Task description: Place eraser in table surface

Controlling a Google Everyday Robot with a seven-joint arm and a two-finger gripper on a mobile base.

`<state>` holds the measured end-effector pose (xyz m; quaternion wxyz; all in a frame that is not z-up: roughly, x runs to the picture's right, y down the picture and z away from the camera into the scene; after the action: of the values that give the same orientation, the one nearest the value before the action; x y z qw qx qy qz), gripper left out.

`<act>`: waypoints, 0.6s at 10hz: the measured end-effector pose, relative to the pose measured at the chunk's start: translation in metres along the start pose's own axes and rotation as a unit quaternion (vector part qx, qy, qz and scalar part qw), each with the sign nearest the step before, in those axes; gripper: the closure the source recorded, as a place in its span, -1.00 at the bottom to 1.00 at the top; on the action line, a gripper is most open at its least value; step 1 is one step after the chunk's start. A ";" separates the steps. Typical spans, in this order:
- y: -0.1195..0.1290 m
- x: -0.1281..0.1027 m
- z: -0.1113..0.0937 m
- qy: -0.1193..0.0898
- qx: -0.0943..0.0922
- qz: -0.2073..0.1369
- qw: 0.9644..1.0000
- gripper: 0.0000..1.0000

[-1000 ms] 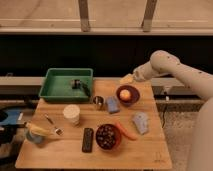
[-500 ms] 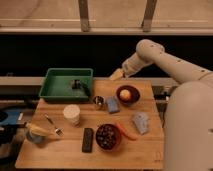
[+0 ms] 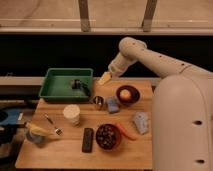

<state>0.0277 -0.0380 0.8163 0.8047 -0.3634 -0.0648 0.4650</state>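
Leftward since a second ago, the pincer (image 3: 105, 78) has swung toward the green plastic tray (image 3: 47, 89). It hangs released and empty above the back edge of the light-brown wooden plank counter (image 3: 65, 152). Near the front edge, the flat black rectangular eraser (image 3: 88, 139) lies on that counter, just beside the red bowl (image 3: 108, 137).

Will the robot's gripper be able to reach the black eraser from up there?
Probably yes. The gripper hangs open over the table's back edge, holding nothing. The eraser lies flat near the front with nothing on it, though the red bowl close beside it leaves little room.
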 end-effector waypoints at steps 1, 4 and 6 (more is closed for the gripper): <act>0.010 0.012 0.004 0.009 0.002 0.000 1.000 -0.52; 0.010 0.054 0.004 0.032 0.012 0.017 0.999 -0.52; 0.007 0.063 0.001 0.033 0.017 0.018 0.999 -0.52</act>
<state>0.0577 0.0153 0.7979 0.8040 -0.3658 -0.0237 0.4682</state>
